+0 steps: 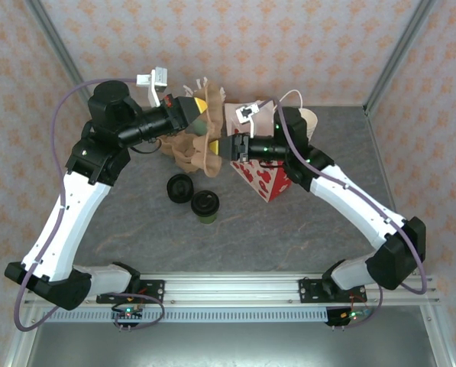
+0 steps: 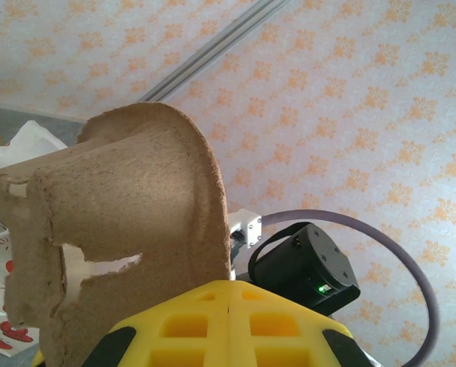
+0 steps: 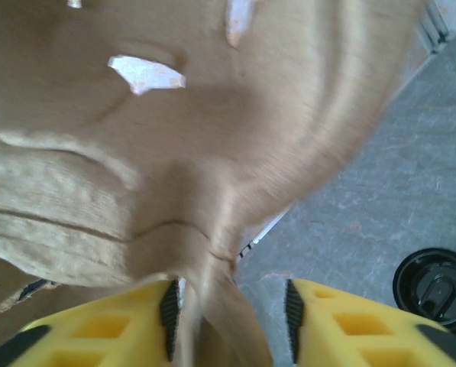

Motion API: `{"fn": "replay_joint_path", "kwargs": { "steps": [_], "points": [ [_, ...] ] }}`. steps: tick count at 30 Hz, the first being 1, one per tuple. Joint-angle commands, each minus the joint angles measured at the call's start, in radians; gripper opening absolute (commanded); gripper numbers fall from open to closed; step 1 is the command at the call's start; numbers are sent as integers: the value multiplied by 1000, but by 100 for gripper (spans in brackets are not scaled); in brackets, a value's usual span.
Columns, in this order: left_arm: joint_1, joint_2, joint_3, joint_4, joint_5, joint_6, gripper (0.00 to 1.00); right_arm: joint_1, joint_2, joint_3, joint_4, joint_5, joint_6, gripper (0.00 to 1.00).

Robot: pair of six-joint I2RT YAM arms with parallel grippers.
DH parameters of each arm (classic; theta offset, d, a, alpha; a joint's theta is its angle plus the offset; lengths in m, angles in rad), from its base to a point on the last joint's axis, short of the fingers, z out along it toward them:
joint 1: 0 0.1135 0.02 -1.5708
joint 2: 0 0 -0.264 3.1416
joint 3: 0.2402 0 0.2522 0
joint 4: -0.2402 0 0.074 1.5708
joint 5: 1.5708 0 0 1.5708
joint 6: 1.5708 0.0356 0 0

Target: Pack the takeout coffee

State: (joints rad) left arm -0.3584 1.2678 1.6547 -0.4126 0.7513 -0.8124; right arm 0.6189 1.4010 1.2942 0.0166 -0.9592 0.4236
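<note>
The takeout coffee (image 1: 206, 206), a small dark-green cup with a black lid, stands on the grey table in front of the arms. A second black-lidded cup (image 1: 180, 187) stands just left of it. My left gripper (image 1: 205, 118) is shut on the top edge of a brown pulp cup carrier (image 1: 189, 151) and holds it tilted above the table. In the left wrist view the carrier (image 2: 128, 237) rises beside my closed yellow fingers (image 2: 229, 284). My right gripper (image 3: 229, 306) is open around a fold of the carrier (image 3: 212, 153). The fold touches the left pad (image 3: 169, 313) and stands clear of the right one.
A red-and-white bag (image 1: 262, 177) stands under my right wrist, right of the carrier. A pale cup (image 1: 309, 122) sits behind the right arm. A black lid (image 3: 434, 287) shows on the table below the right gripper. Patterned walls close in the back and sides.
</note>
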Motion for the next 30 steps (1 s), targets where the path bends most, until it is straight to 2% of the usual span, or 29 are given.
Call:
{"fn": "replay_joint_path", "kwargs": {
  "steps": [1,9,12,14,17,18,21,26,28,30],
  "points": [
    [-5,-5,31,24,-10,21,0,3,-40,-3,40,-18,-21,37],
    [-5,-17,11,13,-31,39,0,2,-78,-4,-50,29,-87,18],
    [-5,-21,1,-6,-48,58,1,2,-96,8,-113,58,-128,15],
    [-5,-19,-5,-14,-57,79,9,2,-104,29,-187,96,-167,13],
    [-4,-13,11,-65,-89,141,31,3,-104,75,-313,138,-230,12],
    [-4,-11,28,-100,-109,173,39,3,-105,87,-352,155,-249,11],
    [-5,-13,81,-198,-167,300,53,3,-109,120,-459,213,-298,10],
    [-19,-18,167,-327,-239,547,54,2,-109,166,-598,285,-337,10],
    [-51,-16,195,-375,-263,660,54,2,-98,196,-667,311,-353,10],
    [-125,-6,216,-428,-320,796,54,3,-76,232,-746,329,-369,10]
  ]
}}
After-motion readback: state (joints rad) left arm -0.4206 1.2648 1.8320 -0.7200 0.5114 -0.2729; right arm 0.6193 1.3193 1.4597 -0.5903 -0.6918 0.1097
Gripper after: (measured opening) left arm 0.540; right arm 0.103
